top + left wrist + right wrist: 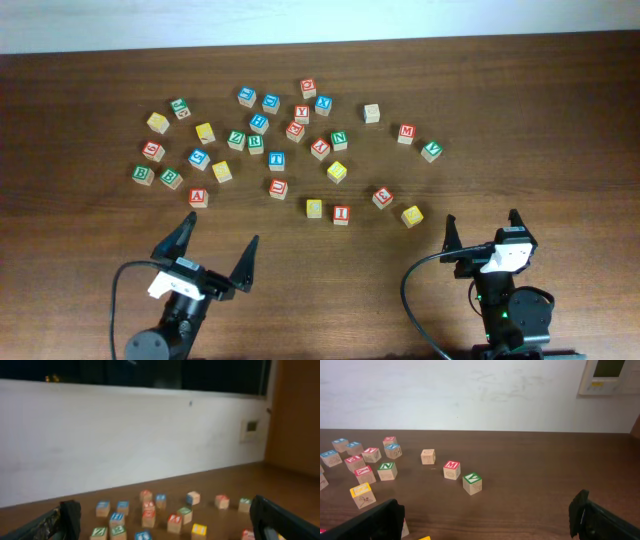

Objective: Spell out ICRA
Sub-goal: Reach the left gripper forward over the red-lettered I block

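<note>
In the overhead view many small wooden letter cubes lie scattered on the far half of the table. The red "I" (341,213) lies at the near edge of the group, right beside a yellow cube (315,207) whose letter I cannot read. The green "R" (255,143) sits in the left-middle cluster. The red "A" (198,196) lies at the near left, just beyond my left gripper (222,232). That gripper is open and empty; it also shows in the left wrist view (167,519). My right gripper (482,220) is open and empty, near the table's front right, and shows in the right wrist view (485,512).
Other lettered cubes include a red "M" (406,132) and a green one (431,150) at the right, also seen in the right wrist view as the red "M" (451,469) and green cube (472,482). A yellow cube (411,214) lies close to my right gripper. A white wall stands behind the table.
</note>
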`<move>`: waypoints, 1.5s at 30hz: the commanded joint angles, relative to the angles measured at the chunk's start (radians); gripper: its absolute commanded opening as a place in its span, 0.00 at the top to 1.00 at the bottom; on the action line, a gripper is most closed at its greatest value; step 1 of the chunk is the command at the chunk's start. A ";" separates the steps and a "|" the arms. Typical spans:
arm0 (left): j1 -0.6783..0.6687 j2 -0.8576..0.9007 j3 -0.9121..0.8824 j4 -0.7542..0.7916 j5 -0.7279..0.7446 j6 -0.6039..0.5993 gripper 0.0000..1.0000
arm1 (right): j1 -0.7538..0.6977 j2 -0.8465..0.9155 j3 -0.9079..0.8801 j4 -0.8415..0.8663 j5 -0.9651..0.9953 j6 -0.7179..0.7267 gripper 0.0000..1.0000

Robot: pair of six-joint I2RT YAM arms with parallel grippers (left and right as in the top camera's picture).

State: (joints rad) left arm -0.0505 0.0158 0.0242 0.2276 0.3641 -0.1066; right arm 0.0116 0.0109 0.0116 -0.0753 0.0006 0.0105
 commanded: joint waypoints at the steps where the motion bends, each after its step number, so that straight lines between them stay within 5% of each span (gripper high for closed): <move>1: 0.001 0.002 0.136 -0.069 0.040 -0.065 0.01 | -0.005 -0.005 -0.006 -0.005 0.011 -0.002 0.02; 6: 0.001 0.174 0.467 -0.293 0.070 -0.064 0.01 | -0.005 -0.005 -0.006 -0.005 0.011 -0.002 0.02; 12: 0.001 0.245 0.564 -0.232 0.307 -0.064 0.01 | -0.005 -0.005 -0.006 -0.005 0.011 -0.002 0.02; 17: 0.001 0.293 0.705 -0.237 0.264 -0.065 0.01 | -0.005 -0.005 -0.006 -0.005 0.011 -0.002 0.02; 22: 0.001 0.680 1.184 -0.891 0.390 -0.064 0.01 | -0.005 -0.005 -0.006 -0.005 0.011 -0.002 0.02; 26: 0.001 0.800 1.238 -0.835 0.575 -0.064 0.01 | -0.005 -0.005 -0.006 -0.005 0.011 -0.002 0.02; 29: -0.002 0.892 1.323 -0.877 0.497 -0.103 0.01 | -0.005 -0.005 -0.006 -0.005 0.011 -0.002 0.02; 33: -0.098 1.137 1.590 -1.323 0.117 -0.056 0.01 | -0.005 -0.005 -0.006 -0.005 0.011 -0.002 0.02; 40: -0.153 1.303 1.603 -1.496 0.169 -0.057 0.01 | -0.005 -0.005 -0.006 -0.005 0.011 -0.002 0.02; 45: -0.220 1.376 1.603 -1.603 -0.095 -0.215 0.01 | -0.005 -0.005 -0.006 -0.005 0.011 -0.002 0.02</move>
State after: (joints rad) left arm -0.2287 1.3525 1.6135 -1.3376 0.4446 -0.2077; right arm 0.0116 0.0109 0.0116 -0.0750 0.0032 0.0105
